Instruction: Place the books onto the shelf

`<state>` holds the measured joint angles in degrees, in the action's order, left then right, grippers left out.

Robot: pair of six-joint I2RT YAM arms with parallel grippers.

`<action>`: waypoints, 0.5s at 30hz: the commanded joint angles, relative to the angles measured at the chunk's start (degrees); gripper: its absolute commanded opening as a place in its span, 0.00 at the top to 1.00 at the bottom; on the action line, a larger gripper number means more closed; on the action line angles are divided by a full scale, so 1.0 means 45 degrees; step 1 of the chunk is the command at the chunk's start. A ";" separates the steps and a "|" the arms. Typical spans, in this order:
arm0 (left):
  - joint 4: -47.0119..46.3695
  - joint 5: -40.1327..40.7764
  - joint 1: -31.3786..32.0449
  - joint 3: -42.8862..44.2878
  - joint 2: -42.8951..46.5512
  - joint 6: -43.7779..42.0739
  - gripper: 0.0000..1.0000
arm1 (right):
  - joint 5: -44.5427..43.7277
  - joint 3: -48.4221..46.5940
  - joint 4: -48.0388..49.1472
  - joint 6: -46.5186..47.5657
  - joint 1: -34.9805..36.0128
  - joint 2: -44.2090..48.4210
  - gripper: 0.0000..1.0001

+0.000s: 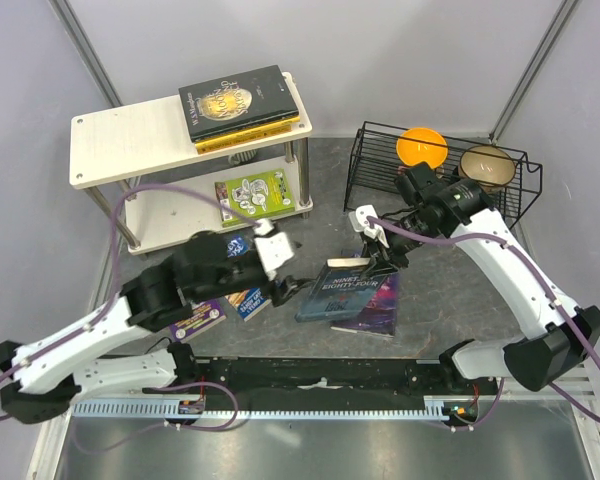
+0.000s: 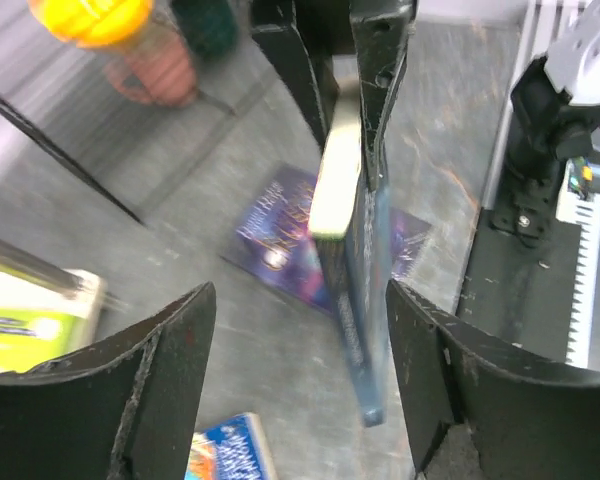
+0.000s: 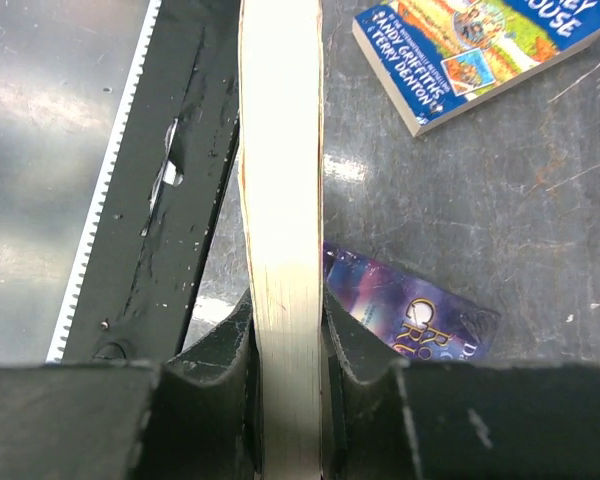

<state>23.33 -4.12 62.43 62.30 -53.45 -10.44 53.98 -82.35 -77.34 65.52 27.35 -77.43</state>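
Note:
My right gripper (image 1: 380, 258) (image 3: 285, 310) is shut on a blue-covered book (image 1: 335, 288) (image 3: 280, 180) and holds it on edge, tilted, over a dark galaxy book (image 1: 372, 310) (image 3: 420, 322) lying flat. My left gripper (image 1: 288, 284) (image 2: 298, 292) reaches open toward that book's (image 2: 365, 300) lower end, which hangs nearer the right finger (image 2: 450, 380). The shelf (image 1: 120, 140) carries a black-and-gold book (image 1: 238, 98) on a yellow one (image 1: 250, 135) on top. A lime-green book (image 1: 256, 192) lies on the lower board.
A blue cartoon book (image 1: 248, 302) (image 3: 480, 50) (image 2: 230, 450) and a purple one (image 1: 200, 320) lie on the table by the left arm. At the back right a black wire rack (image 1: 380, 170) holds an orange bowl (image 1: 421, 146) and a brown bowl (image 1: 486, 165). A black rail (image 1: 320, 375) runs along the near edge.

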 commanded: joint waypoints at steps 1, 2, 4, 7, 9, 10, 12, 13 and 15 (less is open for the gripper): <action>-0.0381 0.0330 -0.0007 -0.1340 0.1972 -0.2288 0.23 | 0.1540 -0.0900 0.0506 -0.0165 -0.0004 0.0800 1.00; -0.0342 0.0020 0.0012 -0.1577 0.2227 -0.2541 0.21 | 0.1599 -0.0881 0.0778 -0.0203 -0.0004 0.0839 1.00; -0.0399 -0.0410 -0.0007 -0.2259 0.2892 -0.2934 0.13 | 0.1891 -0.0861 0.1072 -0.0243 -0.0024 0.0937 1.00; -0.0750 -0.0841 -0.0007 -0.2866 0.3148 -0.2876 0.12 | 0.2611 -0.0900 0.1541 -0.0224 -0.0024 0.0956 1.00; -0.1043 -0.1075 0.0012 -0.3082 0.3031 -0.2701 0.12 | 0.2906 -0.1075 0.1601 -0.0184 -0.0024 0.0743 1.00; -0.1199 -0.1270 -0.0007 -0.3219 0.2837 -0.2642 0.12 | 0.3101 -0.1134 0.1620 -0.0184 -0.0005 0.0683 1.00; -0.1882 -0.1739 -0.0007 -0.3376 0.2602 -0.2448 0.12 | 0.3259 -0.1270 0.1679 -0.0203 -0.0004 0.0527 1.00; -0.2039 -0.1818 0.0012 -0.3396 0.2214 -0.2408 0.12 | 0.3356 -0.1329 0.1737 -0.0223 0.0015 0.0507 1.00; -0.2430 -0.1761 -0.0007 -0.3415 0.1841 -0.2368 0.12 | 0.3649 -0.1408 0.1757 -0.0281 0.0015 0.0429 1.00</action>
<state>19.53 -9.28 62.43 47.16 -42.30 -19.88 59.92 -84.77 -73.41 64.05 27.38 -75.26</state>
